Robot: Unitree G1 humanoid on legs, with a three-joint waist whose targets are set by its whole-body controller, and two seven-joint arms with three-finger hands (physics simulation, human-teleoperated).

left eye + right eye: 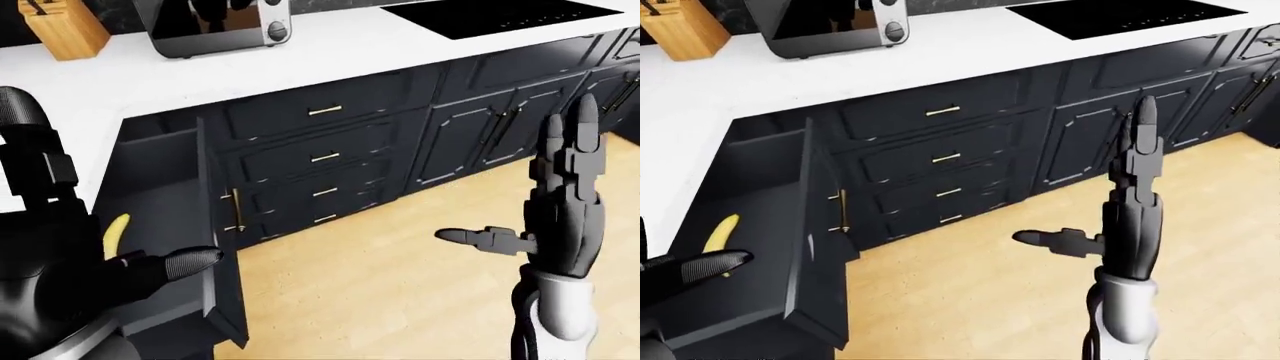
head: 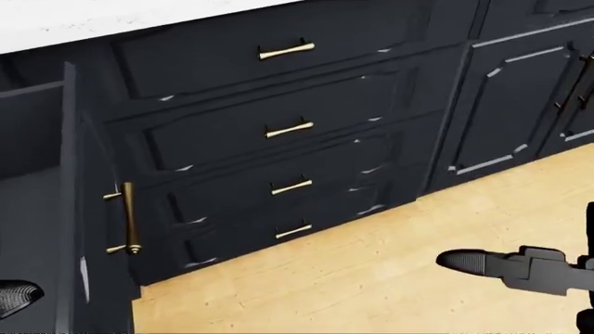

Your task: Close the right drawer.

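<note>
The open drawer, a banana inside, stands well to the left of my raised right hand, whose fingers are spread and empty. I judge it rigid, sliding on runners; I would push flat beside its brass handle. My left hand shows only partly, grip unclear.

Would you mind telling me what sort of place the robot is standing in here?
Most likely a home kitchen: a white countertop over dark drawers with brass handles, a black cooktop, and a knife block.
</note>
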